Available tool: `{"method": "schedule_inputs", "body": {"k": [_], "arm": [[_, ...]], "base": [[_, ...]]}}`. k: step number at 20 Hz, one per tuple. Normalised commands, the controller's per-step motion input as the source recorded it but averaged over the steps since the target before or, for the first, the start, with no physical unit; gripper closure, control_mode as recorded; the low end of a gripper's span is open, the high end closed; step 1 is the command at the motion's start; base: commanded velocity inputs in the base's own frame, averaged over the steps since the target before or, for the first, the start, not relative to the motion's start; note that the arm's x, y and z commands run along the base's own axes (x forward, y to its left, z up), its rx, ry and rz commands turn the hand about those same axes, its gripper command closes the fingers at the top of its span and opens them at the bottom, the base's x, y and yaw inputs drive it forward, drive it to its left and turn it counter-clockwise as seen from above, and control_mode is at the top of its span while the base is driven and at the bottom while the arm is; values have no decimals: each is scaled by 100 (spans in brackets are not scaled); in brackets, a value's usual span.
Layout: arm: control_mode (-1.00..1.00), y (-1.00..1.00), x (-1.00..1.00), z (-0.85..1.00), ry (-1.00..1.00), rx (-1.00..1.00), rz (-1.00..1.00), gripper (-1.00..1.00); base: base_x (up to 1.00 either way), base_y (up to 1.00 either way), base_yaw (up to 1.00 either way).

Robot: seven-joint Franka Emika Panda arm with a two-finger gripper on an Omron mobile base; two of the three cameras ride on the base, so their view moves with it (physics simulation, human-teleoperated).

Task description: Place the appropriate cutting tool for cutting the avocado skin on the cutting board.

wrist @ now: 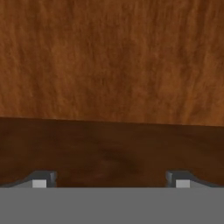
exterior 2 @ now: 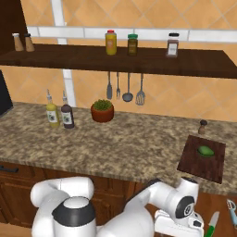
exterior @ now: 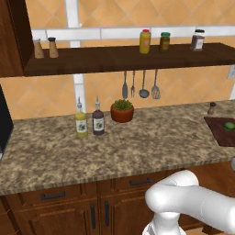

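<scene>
The dark reddish-brown cutting board lies at the right end of the granite counter, and it reaches into the left base view at the right edge. The small green avocado rests on the board's far half. Below the counter edge at the lower right, a green-handled knife and a small blue-grey tool lie on brown wood. The arm's white hand hangs low, just left of the knife. My gripper is open with nothing between its tips, facing bare wood grain.
A potted green plant and two bottles stand at the back of the counter. Utensils hang under the dark wall shelf, which carries jars. A small shaker stands behind the board.
</scene>
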Motion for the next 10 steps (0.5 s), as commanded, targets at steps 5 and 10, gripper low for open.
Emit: {"method": "schedule_inputs", "body": {"k": [5, 10], "arm": [[-100, 0, -55, 0, 10, 0, 0, -100], [-100, -2, -29, 5, 4, 0, 0, -100]], "base": [[0, 0, 0], [0, 0, 0]]}}
